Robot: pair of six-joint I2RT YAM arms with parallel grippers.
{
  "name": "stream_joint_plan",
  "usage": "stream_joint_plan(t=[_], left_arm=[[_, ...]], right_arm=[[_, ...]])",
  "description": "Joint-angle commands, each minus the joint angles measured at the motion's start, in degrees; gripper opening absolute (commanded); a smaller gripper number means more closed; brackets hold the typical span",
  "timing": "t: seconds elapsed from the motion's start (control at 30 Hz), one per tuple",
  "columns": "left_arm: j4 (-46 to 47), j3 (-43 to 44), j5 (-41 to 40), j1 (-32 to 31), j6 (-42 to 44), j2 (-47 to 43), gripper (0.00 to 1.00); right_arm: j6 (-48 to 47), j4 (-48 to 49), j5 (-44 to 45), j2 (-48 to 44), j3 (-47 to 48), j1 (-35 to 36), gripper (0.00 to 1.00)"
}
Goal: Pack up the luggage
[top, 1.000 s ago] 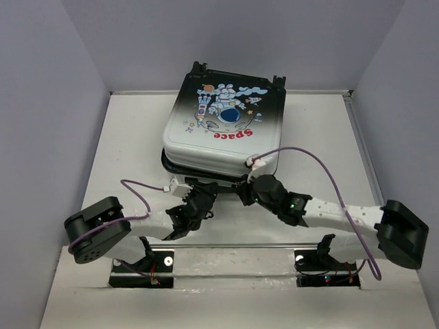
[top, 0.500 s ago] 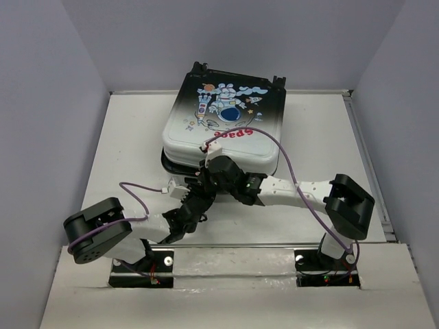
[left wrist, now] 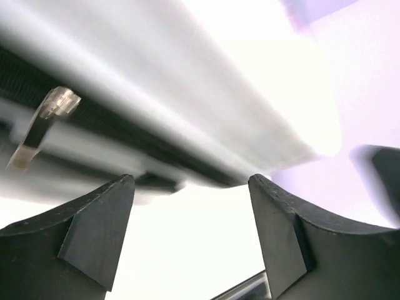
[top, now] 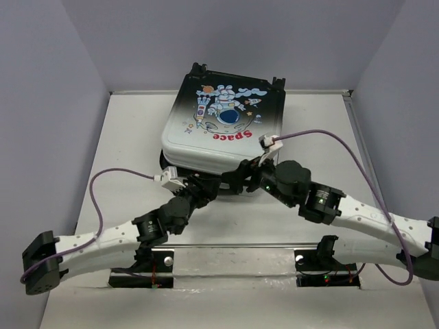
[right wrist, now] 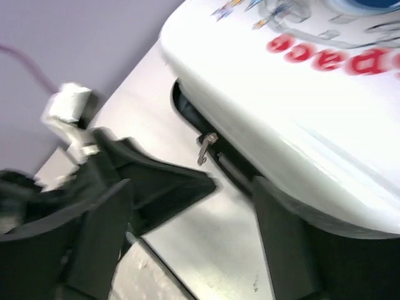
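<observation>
I see the white table (top: 123, 144) with the luggage (top: 223, 127) lying flat in the upper centre of the top view, astronaut shell up. A dark seam runs along its lower edge. The left gripper (top: 204, 192) sits at that edge, spread wide and empty. The right gripper (top: 236, 179) is beside it, also wide and empty. A small zipper pull (right wrist: 206, 148) hangs in the seam.

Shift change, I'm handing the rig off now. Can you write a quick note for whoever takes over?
Left fingers: open, empty, at the luggage's near edge.
Right fingers: open, empty, beside them at the same edge.
Luggage: flat on the table, lid down over the base.
Done: lid lowered.
Zip: a dark band shows along the near seam and the zip pull hangs loose, and it looks zipped. Contents cannot be seen.
</observation>
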Motion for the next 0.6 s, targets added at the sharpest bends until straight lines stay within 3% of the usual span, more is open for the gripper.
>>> stream_joint_plan(t=[0.0, 0.07, 0.1, 0.2, 0.23, 0.27, 0.33, 0.37, 0.5, 0.57], left_arm=[[-16.8, 11.9, -9.9, -1.0, 15.6, -11.5, 0.86], [-18.9, 19.3, -11.7, -0.8, 20.9, -12.3, 0.87], [-20.6, 22.2, -12.0, -0.4, 22.6, -11.0, 0.88], [-23.5, 33.5, -6.9, 6.5, 28.1, -3.8, 0.9], [-23.3, 37.6, -3.2, 14.0, 29.3, -1.6, 0.9], [-23.3, 39.5, 7.7, 19.1, 29.7, 0.9, 0.9], [-21.6, 42.1, 20.4, 29.9, 27.4, 7.8, 0.89], [-20.5, 43.5, 30.2, 39.8, 26.2, 10.1, 0.89], [-16.6, 45.1, 37.7, 55.7, 20.2, 18.2, 0.88], [-16.6, 46.7, 40.1, 60.2, 18.5, 23.7, 0.89]], right_arm=[[-1.2, -7.2, 8.7, -3.9, 1.7, -9.5, 0.51], [-0.3, -7.2, 5.7, -4.9, 1.4, -16.8, 0.15], [-0.2, -7.1, 4.1, -5.1, 1.3, -23.6, 0.07], [-0.8, -6.9, 1.5, -3.7, 1.5, -34.2, 0.07], [-0.8, -6.9, 0.4, -1.3, 2.0, -36.5, 0.07], [-0.5, -6.7, -0.7, -0.1, 2.2, -38.5, 0.07], [0.4, -5.6, -2.7, 2.1, 1.9, -43.1, 0.07], [0.7, -5.3, -3.4, 4.0, 1.8, -44.6, 0.07], [1.6, -2.6, -9.5, 9.1, 1.3, -49.8, 0.07], [1.8, -1.9, -11.3, 12.0, 2.3, -50.4, 0.07]])
